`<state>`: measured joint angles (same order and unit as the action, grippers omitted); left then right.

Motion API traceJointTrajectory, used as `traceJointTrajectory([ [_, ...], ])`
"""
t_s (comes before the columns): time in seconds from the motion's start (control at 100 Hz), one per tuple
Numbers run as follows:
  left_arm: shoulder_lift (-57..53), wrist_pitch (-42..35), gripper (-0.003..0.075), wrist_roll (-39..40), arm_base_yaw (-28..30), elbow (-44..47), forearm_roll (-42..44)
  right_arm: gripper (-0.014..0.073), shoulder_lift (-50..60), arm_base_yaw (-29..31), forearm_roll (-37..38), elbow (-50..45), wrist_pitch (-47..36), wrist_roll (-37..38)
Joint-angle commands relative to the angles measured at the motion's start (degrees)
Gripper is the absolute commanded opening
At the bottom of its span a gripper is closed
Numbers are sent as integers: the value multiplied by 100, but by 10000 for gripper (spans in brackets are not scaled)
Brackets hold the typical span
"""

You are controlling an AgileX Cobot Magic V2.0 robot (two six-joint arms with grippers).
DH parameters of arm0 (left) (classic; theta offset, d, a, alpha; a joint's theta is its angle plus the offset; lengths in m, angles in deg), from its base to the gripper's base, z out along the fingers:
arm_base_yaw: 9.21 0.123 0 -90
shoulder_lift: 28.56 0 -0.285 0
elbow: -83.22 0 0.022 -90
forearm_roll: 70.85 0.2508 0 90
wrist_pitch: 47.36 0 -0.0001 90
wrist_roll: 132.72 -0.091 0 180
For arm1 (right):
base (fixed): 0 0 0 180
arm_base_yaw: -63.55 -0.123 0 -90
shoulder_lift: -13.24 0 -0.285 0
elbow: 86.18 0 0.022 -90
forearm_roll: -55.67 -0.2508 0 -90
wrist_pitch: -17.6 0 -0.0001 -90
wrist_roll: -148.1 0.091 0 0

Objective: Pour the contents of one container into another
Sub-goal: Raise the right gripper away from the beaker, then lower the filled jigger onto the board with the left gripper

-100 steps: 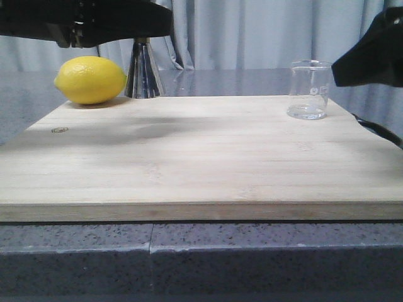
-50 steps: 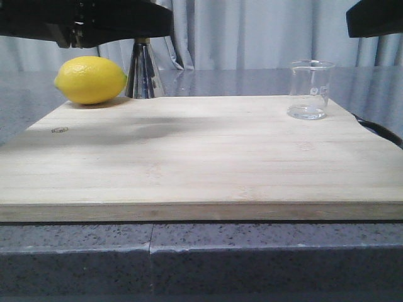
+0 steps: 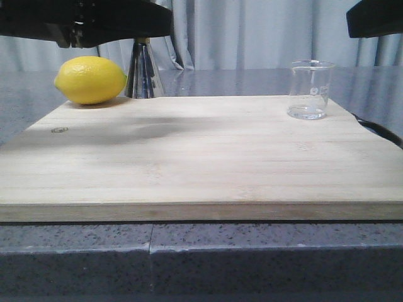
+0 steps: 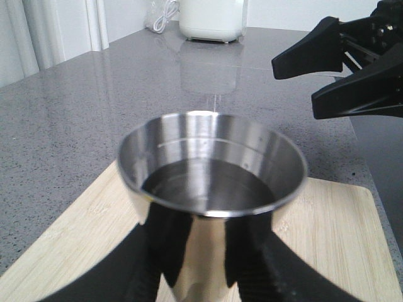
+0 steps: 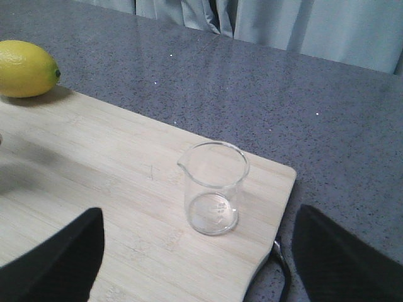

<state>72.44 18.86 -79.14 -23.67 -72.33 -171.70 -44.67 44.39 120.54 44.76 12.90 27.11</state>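
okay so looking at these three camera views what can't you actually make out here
- Jigger: in the front view the left arm covers its upper cup; its lower half is cut off in the left wrist view.
- Left gripper: fingers flank the jigger; whether they press it cannot be told.
- Right gripper: fingertips spread wide, cut off by the right wrist view's edge.
- Beaker: printed marks too faint to read; whether any liquid is inside is unclear.
- Lemon: partly cut off.
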Motion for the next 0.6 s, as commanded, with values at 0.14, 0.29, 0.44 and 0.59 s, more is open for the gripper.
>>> traceJointTrajectory([
  [0.14,123,644,228,34,-58,-423,-507,555,73,-15,-24,137,-97,13],
  [0.29,358,644,228,73,-100,-604,-507,555,73,-15,-24,137,-63,13],
  [0.44,543,644,228,71,-247,-648,-507,555,73,-15,-24,137,2,13],
  [0.59,646,587,228,71,-303,-648,-507,555,73,-15,-24,137,6,13],
])
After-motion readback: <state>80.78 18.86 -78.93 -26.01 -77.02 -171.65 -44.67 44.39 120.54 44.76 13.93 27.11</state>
